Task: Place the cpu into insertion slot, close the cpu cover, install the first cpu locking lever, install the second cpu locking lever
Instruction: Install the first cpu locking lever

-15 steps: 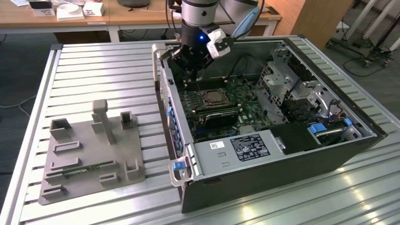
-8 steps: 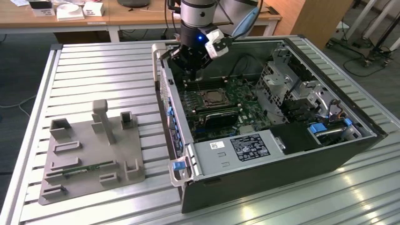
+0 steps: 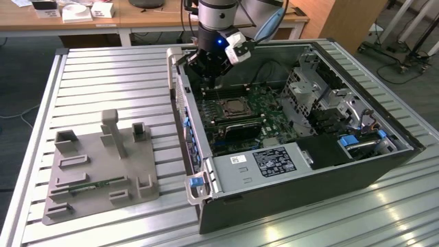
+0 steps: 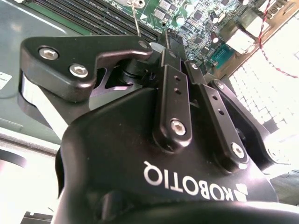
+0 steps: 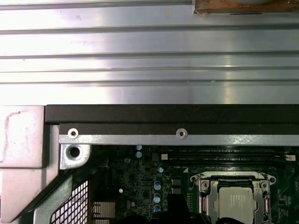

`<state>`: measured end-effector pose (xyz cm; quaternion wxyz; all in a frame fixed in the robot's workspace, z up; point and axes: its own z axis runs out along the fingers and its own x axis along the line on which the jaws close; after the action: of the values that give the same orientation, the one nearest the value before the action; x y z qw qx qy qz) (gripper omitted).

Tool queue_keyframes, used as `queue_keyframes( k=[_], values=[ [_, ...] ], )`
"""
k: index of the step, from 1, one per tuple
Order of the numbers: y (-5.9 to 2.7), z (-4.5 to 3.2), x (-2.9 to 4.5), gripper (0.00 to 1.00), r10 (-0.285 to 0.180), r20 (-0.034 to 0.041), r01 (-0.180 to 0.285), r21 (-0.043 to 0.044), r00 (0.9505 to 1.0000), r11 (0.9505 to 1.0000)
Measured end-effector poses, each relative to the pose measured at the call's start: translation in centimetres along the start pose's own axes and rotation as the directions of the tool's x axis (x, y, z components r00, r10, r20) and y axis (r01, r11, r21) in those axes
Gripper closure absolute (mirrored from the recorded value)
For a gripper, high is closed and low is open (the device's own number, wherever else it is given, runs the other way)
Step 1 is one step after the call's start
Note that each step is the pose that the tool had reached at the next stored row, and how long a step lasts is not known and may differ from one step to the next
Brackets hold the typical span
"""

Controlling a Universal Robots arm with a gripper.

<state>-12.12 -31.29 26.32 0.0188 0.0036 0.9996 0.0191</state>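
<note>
Watching the gripper [image 3: 207, 76] hanging low inside the open case [image 3: 274, 200], pointing down over the memory slots [image 5: 224, 154], near the slot [image 3: 219, 109] but apart from it, on its far side in the exterior view. Seeing the fingers [image 4: 172, 51] in the second wrist view drawn together at the tips, closed by the look of it, with nothing plainly caught between them. Noting a thin wire rod [image 4: 136, 18] rising just beside those tips, and not managing to tell whether touching them or merely passing behind. Finding the cpu [image 5: 236, 201] down in the slot, lying flat and square to the rim, showing its silvery top through the window of the cover [image 5: 232, 178]. Reading that cover as lying down over the chip, framing it on every side in view. Not making out whether anything is latched across it, so leaving that undecided. Judging the cpu as light, thin and stiff, smooth on its metal top and so slippery for a pinch, fragile underneath and over the socket contacts. Taking it, if at all, by two opposite edges, keeping it level, never bearing down on the face. Reckoning the cover as thin springy sheet, hinged, easy to bend, best pushed near its free edge and not across the window. Rating the rod as stiff yet springy, round and slick, likely skating off smooth fingers unless caught close to its bent end.
</note>
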Motion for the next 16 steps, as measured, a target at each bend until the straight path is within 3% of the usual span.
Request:
queue_keyframes(
  k=[7,16],
  values=[
    [0.17,0.03,-0.18,0.89,0.000,-0.0002,0.000,0.0001,1.0000,1.0000],
    [0.36,0.10,-1.36,0.89,0.000,-0.0002,0.000,0.0002,1.0000,1.0000]
  ],
)
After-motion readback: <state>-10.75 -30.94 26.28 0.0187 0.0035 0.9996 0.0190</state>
